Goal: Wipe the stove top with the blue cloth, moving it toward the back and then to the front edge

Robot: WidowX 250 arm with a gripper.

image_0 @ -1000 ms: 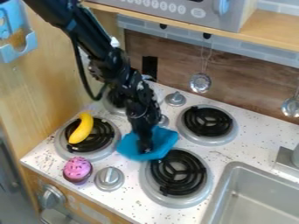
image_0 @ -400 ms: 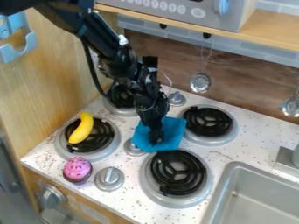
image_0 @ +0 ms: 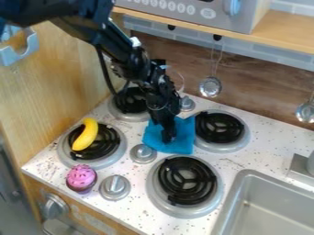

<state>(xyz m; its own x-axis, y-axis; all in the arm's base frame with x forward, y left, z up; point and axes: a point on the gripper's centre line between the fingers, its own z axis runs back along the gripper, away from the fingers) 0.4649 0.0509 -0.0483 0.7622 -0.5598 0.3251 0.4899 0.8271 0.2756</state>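
Centrally, the black claw (image_0: 167,138) touches a soft, squarish blue cloth (image_0: 182,141) on the speckled table (image_0: 210,166), its grip impossible to tell; nearby, round coiled burners (image_0: 187,181)

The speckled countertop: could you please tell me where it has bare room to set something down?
The widest bare patch lies between the back right burner and the sink. A smaller one borders the front right burner, front knob and front edge. It is crowded mid-counter, around the gripper and blue cloth, and by the cupcake.
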